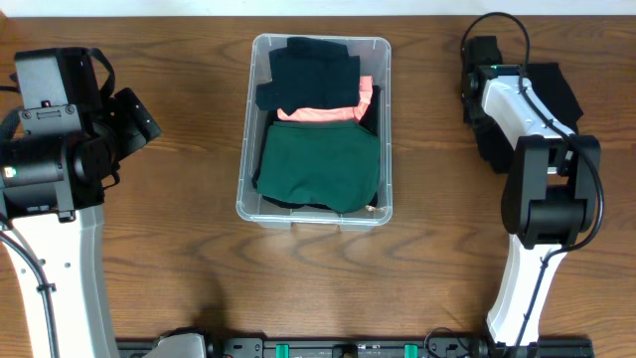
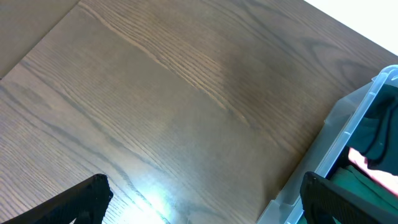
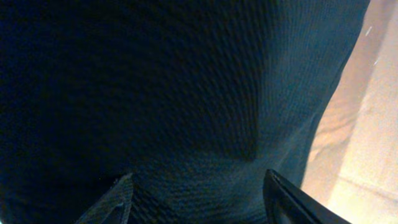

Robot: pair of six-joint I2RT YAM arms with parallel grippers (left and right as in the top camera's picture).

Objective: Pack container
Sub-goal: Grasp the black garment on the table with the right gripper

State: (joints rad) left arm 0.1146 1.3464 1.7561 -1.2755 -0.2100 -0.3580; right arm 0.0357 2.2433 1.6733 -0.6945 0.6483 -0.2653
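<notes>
gleaming clear container — soft folded cloth

Overhead, the right claw lies hidden under its arm, over a partly covered dark cloth.

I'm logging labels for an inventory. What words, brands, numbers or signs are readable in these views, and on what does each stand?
None: no text can be read in any view.
The container shows no legible label from above.
The green garment in it and the dark cloth lying beside it show no print.
</notes>
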